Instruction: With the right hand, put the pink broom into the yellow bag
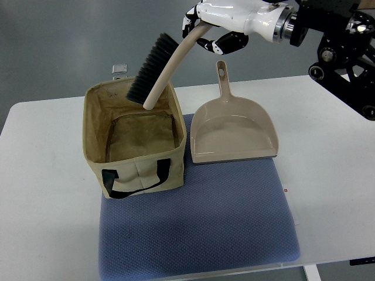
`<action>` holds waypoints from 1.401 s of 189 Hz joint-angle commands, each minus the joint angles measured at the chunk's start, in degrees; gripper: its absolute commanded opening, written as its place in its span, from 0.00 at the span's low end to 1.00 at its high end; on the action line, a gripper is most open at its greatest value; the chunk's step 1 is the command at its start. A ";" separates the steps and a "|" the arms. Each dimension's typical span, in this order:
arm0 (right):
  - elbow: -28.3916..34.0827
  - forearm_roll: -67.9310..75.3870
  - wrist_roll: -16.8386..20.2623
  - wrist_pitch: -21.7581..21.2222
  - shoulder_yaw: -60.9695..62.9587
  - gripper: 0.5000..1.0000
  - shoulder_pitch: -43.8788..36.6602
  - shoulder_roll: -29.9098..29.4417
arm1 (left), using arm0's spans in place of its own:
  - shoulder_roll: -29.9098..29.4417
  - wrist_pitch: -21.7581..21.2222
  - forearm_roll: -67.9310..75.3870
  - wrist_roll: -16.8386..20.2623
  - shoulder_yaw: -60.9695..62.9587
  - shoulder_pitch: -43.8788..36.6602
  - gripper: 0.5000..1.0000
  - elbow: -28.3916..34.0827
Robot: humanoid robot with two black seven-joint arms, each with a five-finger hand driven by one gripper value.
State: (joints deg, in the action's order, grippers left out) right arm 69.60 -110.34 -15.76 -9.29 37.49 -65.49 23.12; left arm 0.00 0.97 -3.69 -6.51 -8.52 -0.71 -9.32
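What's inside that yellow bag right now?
The yellow bag looks empty: only its bare lining and floor show. The broom, held by the right hand, hangs over its opening. The near wall hides the front inner corner.

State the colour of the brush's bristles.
The bristles are black, on a pale pinkish-beige broom held by the right hand; the top view shows them.

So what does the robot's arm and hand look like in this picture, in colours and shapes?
Only the right arm shows. The right hand has a glossy white shell on its back and black, jointed fingers. Behind it comes a smooth white forearm, then a silver metal ring at the joint. Further back the arm is a black frame with round bolts. No cables or markings are clearly visible.
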 commanded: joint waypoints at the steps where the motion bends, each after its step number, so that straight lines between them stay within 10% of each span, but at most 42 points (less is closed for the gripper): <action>1: -0.34 -0.14 0.29 0.33 -0.05 0.00 0.45 -3.16 | 0.00 0.00 0.00 0.00 0.00 0.01 1.00 0.00; 20: -0.26 0.04 0.29 0.77 -1.54 0.00 1.15 -4.04 | 0.00 0.00 0.00 0.00 0.00 0.01 1.00 0.00; 69: -0.43 0.83 0.20 4.11 -2.51 0.78 4.31 -4.22 | 0.00 0.00 0.00 0.00 0.00 0.01 1.00 0.00; 178: -2.89 31.50 0.38 15.45 -1.19 0.79 10.29 2.46 | 0.00 0.00 0.00 0.00 0.00 0.01 1.00 0.00; 265: -2.89 60.33 0.38 16.94 25.61 0.79 35.60 -3.42 | 0.00 0.00 0.00 0.00 0.00 0.01 1.00 0.00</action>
State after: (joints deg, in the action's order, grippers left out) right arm 66.66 -52.90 -15.39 7.64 56.03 -35.47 23.44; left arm 0.00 0.97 -3.69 -6.50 -8.53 -0.69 -9.32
